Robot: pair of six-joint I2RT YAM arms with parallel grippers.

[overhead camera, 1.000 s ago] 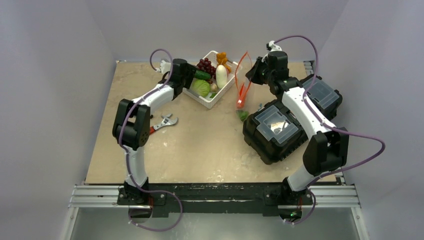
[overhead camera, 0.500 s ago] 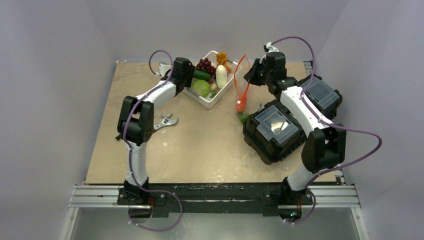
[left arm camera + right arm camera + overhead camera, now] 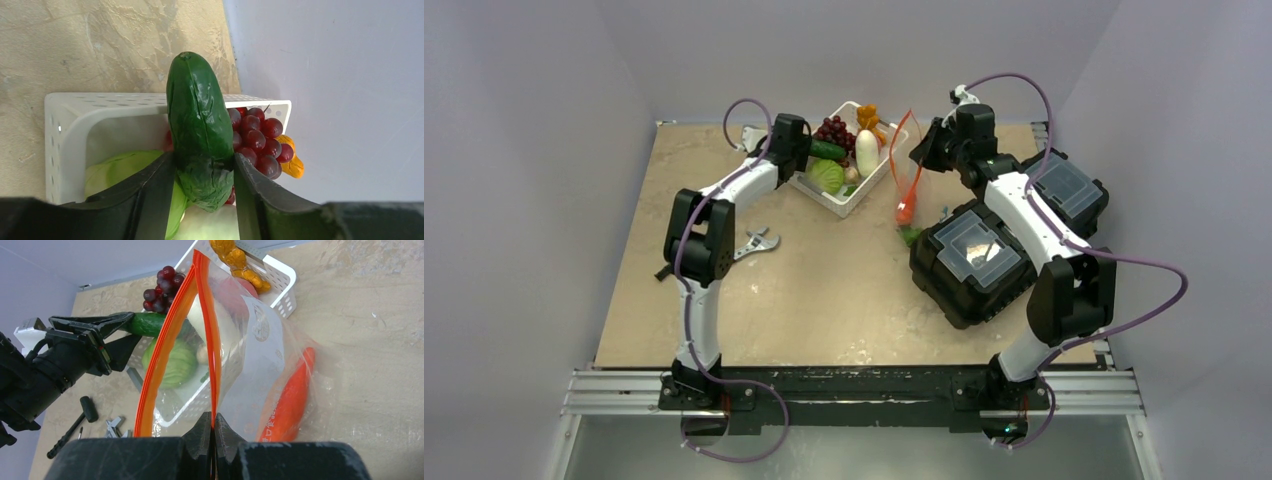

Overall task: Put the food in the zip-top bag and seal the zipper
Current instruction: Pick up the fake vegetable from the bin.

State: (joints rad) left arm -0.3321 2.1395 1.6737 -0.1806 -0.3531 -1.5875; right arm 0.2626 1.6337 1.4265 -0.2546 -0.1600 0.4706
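My left gripper (image 3: 204,161) is clamped on the cucumber (image 3: 197,115), which stands up between the fingers above the white basket (image 3: 65,125). Below it in the basket I can see the cabbage (image 3: 117,167) and the grapes (image 3: 257,137). My right gripper (image 3: 212,424) has its fingers pinched together on one lip of the bag (image 3: 260,350), holding it up with the mouth gaping (the two orange strips of the zipper (image 3: 162,350) are spread apart, unsealed). A carrot (image 3: 290,395) lies inside the bag near its bottom. From above, the bag hangs just beside the basket's right side, between it and the black case (image 3: 969,255)
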